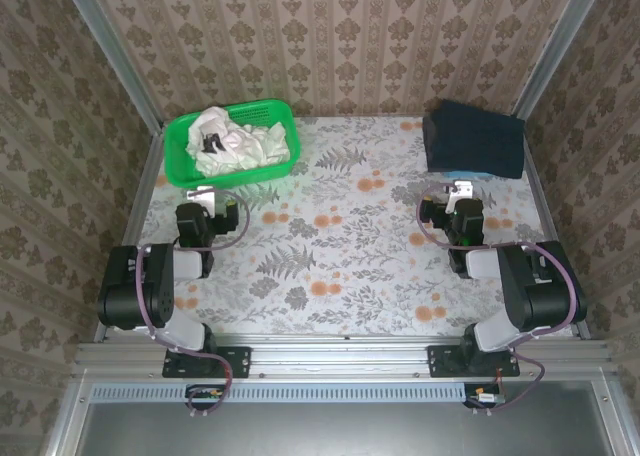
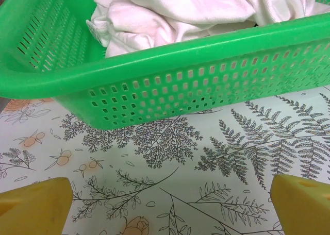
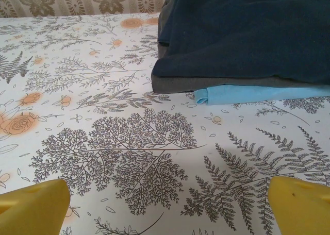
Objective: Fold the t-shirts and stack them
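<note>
The whole surface [image 1: 340,236] is viewed from high above and behind the arm bases [image 1: 205,361], facing the far wall [image 1: 340,36]. The basket [image 2: 170,90] is seen low and close from the left wrist, the dark stack [image 3: 247,34] from the right; both are shared with the top view.

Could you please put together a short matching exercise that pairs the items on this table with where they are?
Things:
1. t-shirts
2. green basket
3. dark blue folded cloth
4. light blue cloth

Places:
A. tucked under the dark cloth, edge peeking out
B. far left of the table
C. crumpled inside the basket
D. far right, folded flat

Pairs: 1-C, 2-B, 3-D, 4-A
</note>
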Controlling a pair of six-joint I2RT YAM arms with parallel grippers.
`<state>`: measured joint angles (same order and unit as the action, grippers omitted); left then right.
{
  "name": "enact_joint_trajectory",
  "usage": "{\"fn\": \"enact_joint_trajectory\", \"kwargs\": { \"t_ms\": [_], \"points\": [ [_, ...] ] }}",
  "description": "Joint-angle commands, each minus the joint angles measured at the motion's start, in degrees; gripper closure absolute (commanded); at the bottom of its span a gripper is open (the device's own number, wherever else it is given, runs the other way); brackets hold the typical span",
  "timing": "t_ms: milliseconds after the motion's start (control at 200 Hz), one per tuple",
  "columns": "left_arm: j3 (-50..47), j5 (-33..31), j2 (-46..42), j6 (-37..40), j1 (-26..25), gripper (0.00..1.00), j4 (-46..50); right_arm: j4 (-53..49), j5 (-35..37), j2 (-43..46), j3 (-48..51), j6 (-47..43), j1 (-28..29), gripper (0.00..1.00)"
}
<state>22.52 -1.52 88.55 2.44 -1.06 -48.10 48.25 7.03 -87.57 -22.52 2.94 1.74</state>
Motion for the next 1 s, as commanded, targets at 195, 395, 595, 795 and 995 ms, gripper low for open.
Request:
{"fn": "enact_joint_trajectory", "kwargs": {
  "t_ms": [195, 395, 595, 795, 995],
  "points": [
    [0.4, -0.5, -0.2, 0.8, -0.2, 0.00, -1.8, 0.9, -1.2, -0.2, -0.8, -0.6, -0.3, 0.00],
    [0.5, -0.5, -0.2, 0.8, -0.2, 0.00, -1.8, 1.0, -1.2, -0.2, -0.8, -0.7, -0.3, 0.00],
    [0.5, -0.2, -0.1, 0.7, -0.1, 0.00, -1.8, 0.9, -1.2, -0.2, -0.8, -0.7, -0.3, 0.00],
    [0.6, -0.2, -0.2, 0.8, -0.1, 0.00, -1.7, 1.0, -1.2, -0.2, -0.7, -0.7, -0.3, 0.00],
    [8.5, -28.6, -13.9, -1.2, -11.2, 0.00, 21.5, -19.9, -6.7, 8.8, -8.3, -1.6, -0.1, 0.00]
  ]
}}
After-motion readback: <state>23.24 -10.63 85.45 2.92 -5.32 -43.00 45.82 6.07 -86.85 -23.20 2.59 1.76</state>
